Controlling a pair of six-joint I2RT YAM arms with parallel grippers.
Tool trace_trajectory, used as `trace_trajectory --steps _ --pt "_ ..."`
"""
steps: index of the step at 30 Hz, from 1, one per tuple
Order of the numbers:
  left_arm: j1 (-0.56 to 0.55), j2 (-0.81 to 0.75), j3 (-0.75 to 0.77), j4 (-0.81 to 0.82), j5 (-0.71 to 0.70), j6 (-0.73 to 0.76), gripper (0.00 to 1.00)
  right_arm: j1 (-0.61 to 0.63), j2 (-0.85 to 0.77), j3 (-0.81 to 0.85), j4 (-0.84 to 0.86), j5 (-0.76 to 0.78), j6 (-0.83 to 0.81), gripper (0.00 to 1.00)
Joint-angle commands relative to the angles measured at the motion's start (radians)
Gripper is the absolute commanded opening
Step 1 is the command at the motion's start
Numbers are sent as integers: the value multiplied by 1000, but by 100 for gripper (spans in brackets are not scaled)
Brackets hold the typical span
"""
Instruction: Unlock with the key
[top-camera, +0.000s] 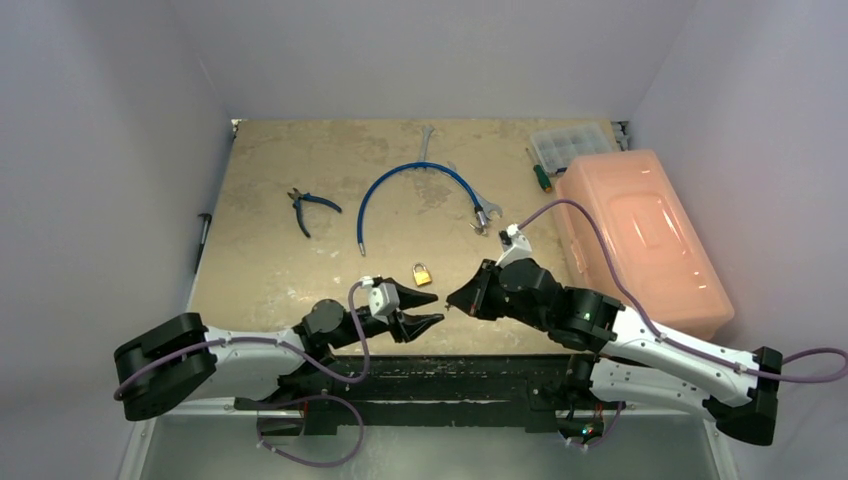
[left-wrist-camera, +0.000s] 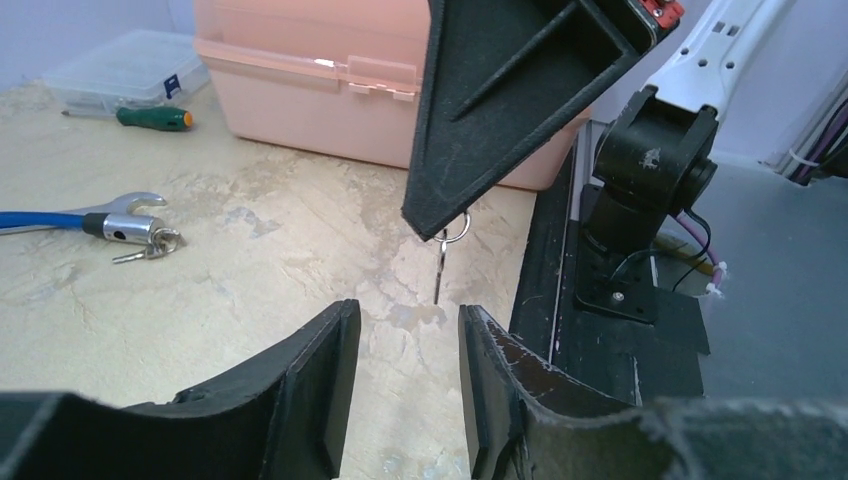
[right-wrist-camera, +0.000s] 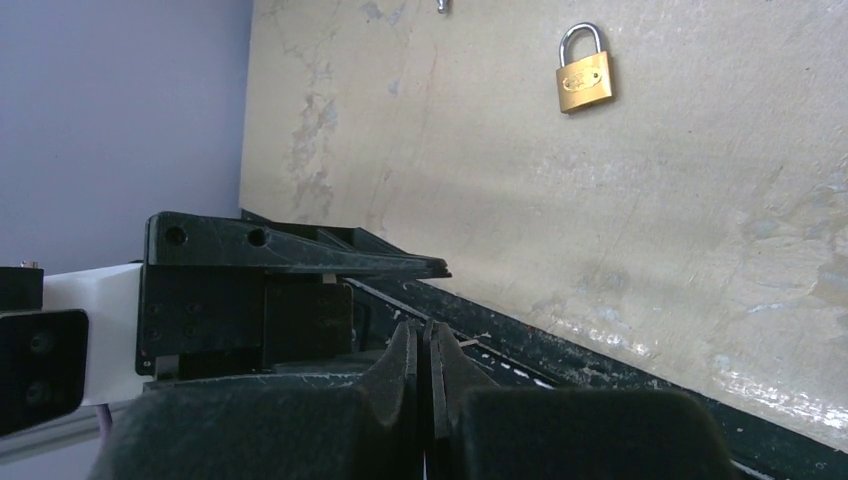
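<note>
Two arms meet tip to tip, low over the near edge of the surface (top-camera: 300, 270). Right arm (top-camera: 640, 335) reaches in from the right, its wrist rolled on its side. Left arm (top-camera: 250, 345) lies low and points straight at it.

Right jaws: fully closed, pinching the key (left-wrist-camera: 441, 265) at its ring end.

Left jaws: partly open, nothing between them.

Padlock (top-camera: 422, 273) lies flat on the surface just beyond both tips, shackle pointing away from the bases.

Key hangs under the right tip, long axis near vertical, blade down toward the surface. It sits near, ahead of the left jaws' gap and slightly right of centre.

Judgement: left arm looks placed for a handover or regrasp.
</note>
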Motion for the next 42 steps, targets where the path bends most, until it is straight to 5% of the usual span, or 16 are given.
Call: trace_trajectory --steps 1,14,21,26,30,32,34,42 --pt "-13 28 53 74 39 42 43 -2 12 32 55 -11 6 0" --pt "-26 128 75 154 27 24 24 -2 25 39 76 -31 0 0" --pt "-28 125 73 172 25 15 1 -2 20 38 76 -40 -6 0" --pt "-29 86 67 143 25 -2 0 -2 5 42 65 -20 -26 0" --pt "-29 22 132 -75 24 -52 0 -2 -15 71 0 23 -101 5" --pt "-29 0 182 -216 17 -95 0 -2 -37 77 -25 50 -144 34" --pt "-29 -25 241 -370 8 -152 0 -2 -70 76 -39 82 -186 49" --pt "-34 -51 519 -1067 26 -259 0 -2 -270 -11 99 59 -423 66"
